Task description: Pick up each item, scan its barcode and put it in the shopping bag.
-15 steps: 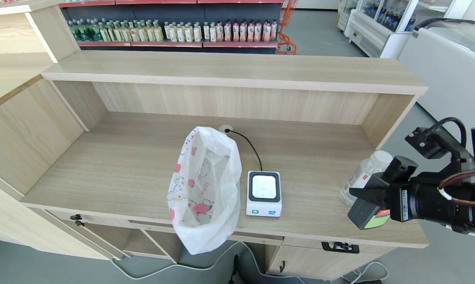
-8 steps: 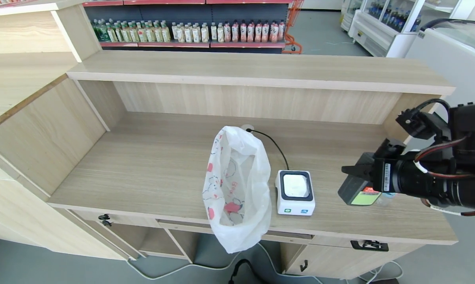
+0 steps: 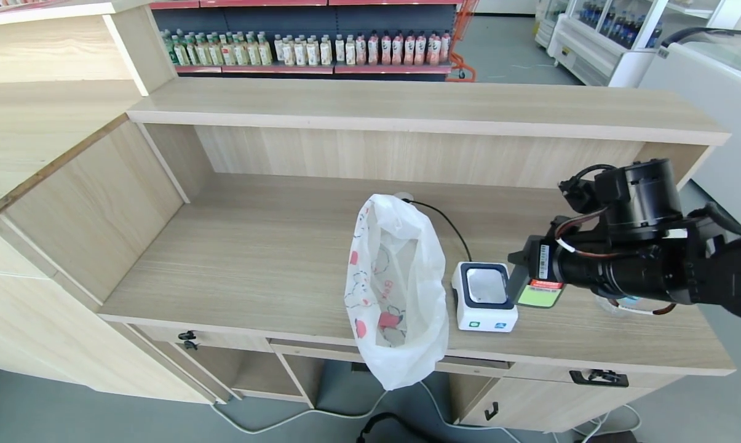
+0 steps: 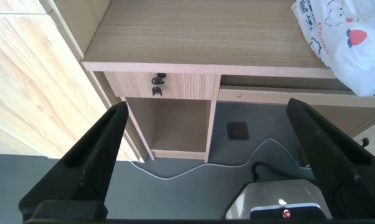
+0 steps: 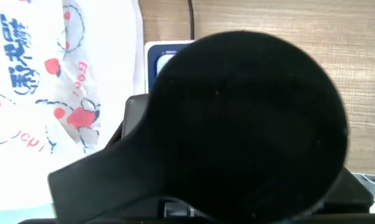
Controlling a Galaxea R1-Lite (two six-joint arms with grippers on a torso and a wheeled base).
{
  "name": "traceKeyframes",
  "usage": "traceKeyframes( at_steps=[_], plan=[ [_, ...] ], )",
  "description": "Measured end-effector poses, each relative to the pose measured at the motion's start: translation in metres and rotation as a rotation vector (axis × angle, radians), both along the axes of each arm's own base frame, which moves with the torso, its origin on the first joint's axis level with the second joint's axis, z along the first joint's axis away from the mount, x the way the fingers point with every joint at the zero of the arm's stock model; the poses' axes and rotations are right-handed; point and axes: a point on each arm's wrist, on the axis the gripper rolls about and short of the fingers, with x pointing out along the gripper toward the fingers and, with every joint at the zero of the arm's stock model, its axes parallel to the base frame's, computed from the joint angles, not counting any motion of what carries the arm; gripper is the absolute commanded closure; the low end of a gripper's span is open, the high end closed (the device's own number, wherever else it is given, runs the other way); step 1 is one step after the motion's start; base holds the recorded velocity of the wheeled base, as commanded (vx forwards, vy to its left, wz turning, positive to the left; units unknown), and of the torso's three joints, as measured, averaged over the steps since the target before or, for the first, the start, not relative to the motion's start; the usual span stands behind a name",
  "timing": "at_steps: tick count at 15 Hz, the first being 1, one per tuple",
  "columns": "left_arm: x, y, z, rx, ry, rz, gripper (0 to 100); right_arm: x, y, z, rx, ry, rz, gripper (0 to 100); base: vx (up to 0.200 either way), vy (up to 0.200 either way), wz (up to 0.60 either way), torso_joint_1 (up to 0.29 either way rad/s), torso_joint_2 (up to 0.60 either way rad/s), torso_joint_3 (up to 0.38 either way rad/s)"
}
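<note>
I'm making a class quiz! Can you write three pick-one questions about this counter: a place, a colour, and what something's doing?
1. Next to the shopping bag, the scanner stands: A) on its left B) on its right C) behind it
2. The shopping bag is: A) white with red prints B) black C) blue
3. The right gripper is: A) open, empty B) holding a green-labelled item C) gripping the shopping bag
Answers: B, the scanner sits on the bag's right; A, white plastic with red pictures; B, the item is clamped beside the scanner.
</note>
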Motion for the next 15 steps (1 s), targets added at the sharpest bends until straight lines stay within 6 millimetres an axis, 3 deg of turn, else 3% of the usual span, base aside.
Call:
traceKeyframes(
  at_steps=[6,15],
  plan=[
    [0.000,0.000,0.000,0.001,0.000,-0.002,0,0.021,0.025,-0.015,0.027,0.034,-0.007,100,0.000,0.000,0.00,0.000,0.00,0.000],
    [0.000,0.000,0.000,0.002,0.000,-0.001,0,0.048,0.041,-0.034,-0.012,0.053,-0.038,100,0.000,0.000,0.00,0.000,0.00,0.000]
  ],
)
